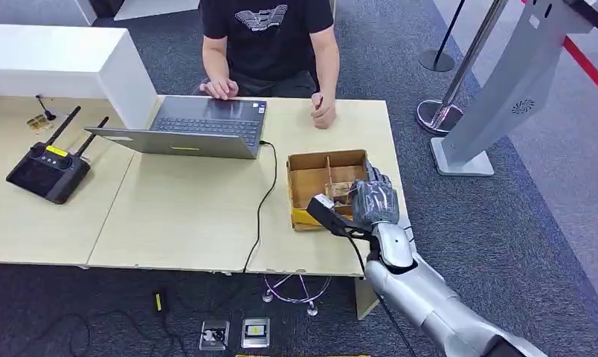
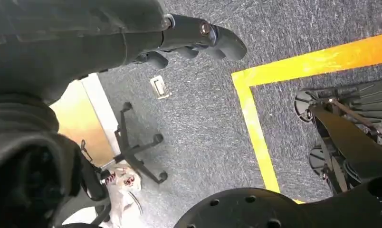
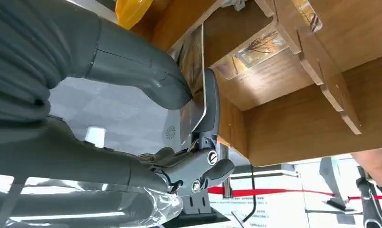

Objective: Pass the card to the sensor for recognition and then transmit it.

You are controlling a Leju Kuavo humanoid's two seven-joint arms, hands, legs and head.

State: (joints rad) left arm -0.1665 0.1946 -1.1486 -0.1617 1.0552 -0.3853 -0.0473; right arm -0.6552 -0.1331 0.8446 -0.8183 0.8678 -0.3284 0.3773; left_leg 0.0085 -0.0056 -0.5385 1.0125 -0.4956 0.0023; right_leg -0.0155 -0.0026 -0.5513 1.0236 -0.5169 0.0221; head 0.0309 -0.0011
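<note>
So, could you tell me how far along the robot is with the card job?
Early stage. The right hand is over the cardboard box on the table, and the right wrist view shows its thumb and a finger pinching a card at the box's compartments, so the pick-up is under way. The left hand hangs idle over the floor. Presenting the card to the sensor and handing it on remain.

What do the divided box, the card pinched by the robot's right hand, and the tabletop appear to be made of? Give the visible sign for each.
Divided box: likely brown corrugated cardboard, matte, with slotted dividers showing raw cut edges.
Card: probably glossy plastic or laminated stock; thin, stiff, printed, catching light in the right hand.
Tabletop: looks like pale wood-effect laminate, smooth with a low sheen; real wood can't be ruled out.
</note>
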